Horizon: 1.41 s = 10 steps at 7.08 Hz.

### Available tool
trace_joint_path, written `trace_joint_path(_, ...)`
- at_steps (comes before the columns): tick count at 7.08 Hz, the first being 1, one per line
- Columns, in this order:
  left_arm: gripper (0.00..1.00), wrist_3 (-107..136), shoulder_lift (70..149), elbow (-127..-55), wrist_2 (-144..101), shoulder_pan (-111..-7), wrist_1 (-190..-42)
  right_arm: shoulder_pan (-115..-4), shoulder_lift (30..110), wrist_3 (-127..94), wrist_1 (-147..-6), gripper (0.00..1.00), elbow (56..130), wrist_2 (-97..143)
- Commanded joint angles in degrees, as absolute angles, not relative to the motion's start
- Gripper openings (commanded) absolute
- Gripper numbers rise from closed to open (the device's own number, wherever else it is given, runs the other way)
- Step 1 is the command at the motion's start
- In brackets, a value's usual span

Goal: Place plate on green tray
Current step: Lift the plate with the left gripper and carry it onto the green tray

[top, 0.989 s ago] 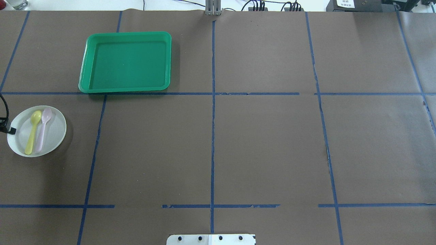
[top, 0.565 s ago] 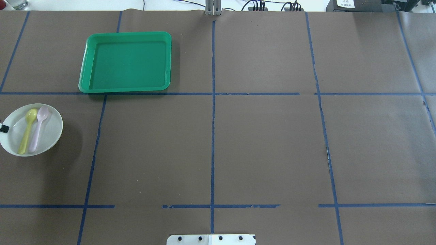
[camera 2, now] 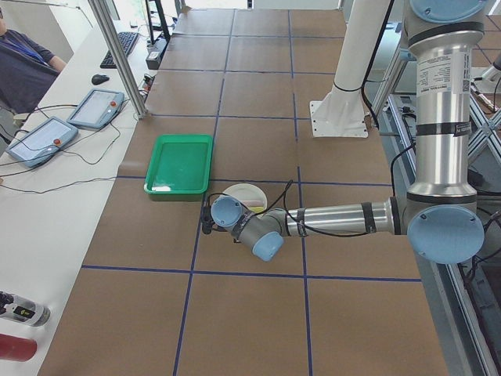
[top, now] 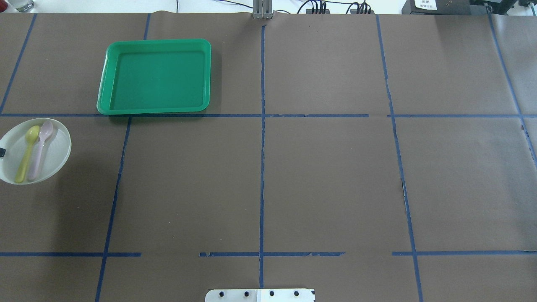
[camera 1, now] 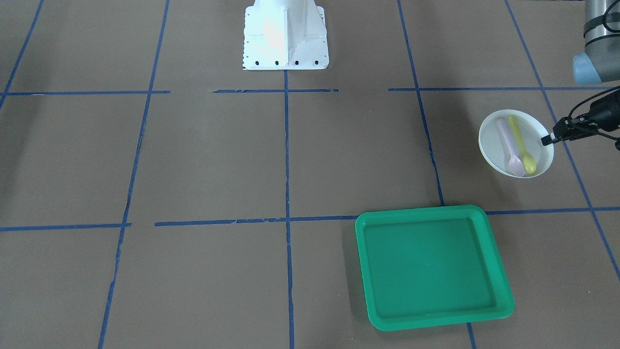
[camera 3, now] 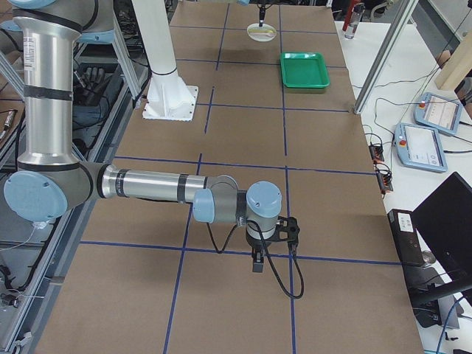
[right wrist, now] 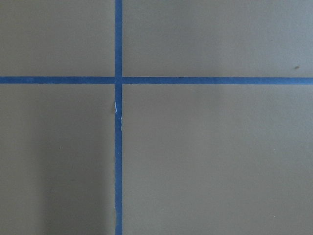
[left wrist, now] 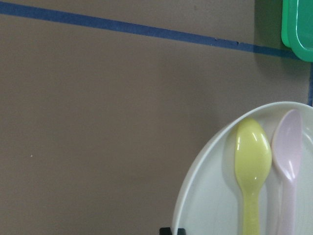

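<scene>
The white plate (top: 56, 147) carries a yellow spoon (top: 26, 153) and a pink spoon (top: 40, 149) and hangs a little above the table at the far left edge, casting a shadow. My left gripper (camera 1: 547, 141) is shut on the rim of the plate (camera 1: 491, 140); only its tip (top: 1, 152) shows in the overhead view. The green tray (top: 155, 76) lies flat and empty, farther from the robot and to the right of the plate. The left wrist view shows the plate (left wrist: 210, 196) and a tray corner (left wrist: 299, 24). My right gripper (camera 3: 258, 262) hangs over bare table; I cannot tell whether it is open.
Brown paper with blue tape lines covers the table. The robot's white base (camera 1: 285, 36) stands at mid-table on the robot's side. Teach pendants (camera 3: 435, 110) and cables lie on the side bench beyond the tray.
The plate with both spoons has moved left and slightly away from the robot, carried by my left gripper. The tray has not moved.
</scene>
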<state>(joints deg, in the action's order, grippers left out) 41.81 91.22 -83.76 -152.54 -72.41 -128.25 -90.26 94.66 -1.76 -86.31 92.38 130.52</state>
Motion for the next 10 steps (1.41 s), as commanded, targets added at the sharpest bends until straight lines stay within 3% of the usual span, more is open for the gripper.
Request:
trace_joint_path(1, 0.0, 52.3, 102.2, -82.4, -150.1, -71.9, -123.1, -90.3, 94.7, -1.8, -86.3, 1.0, 92.4, 130.5)
trace_joint_path(5, 0.0, 63.6, 116.8, -70.3, -137.8, -65.1, -125.0, -90.3, 94.7, -1.8, -86.3, 1.0, 92.4, 130.5)
trace_joint_path(10, 0.0, 86.4, 121.8, -58.4, -132.1, -59.0, -144.1, -90.3, 94.7, -1.8, -86.3, 1.0, 92.4, 130.5)
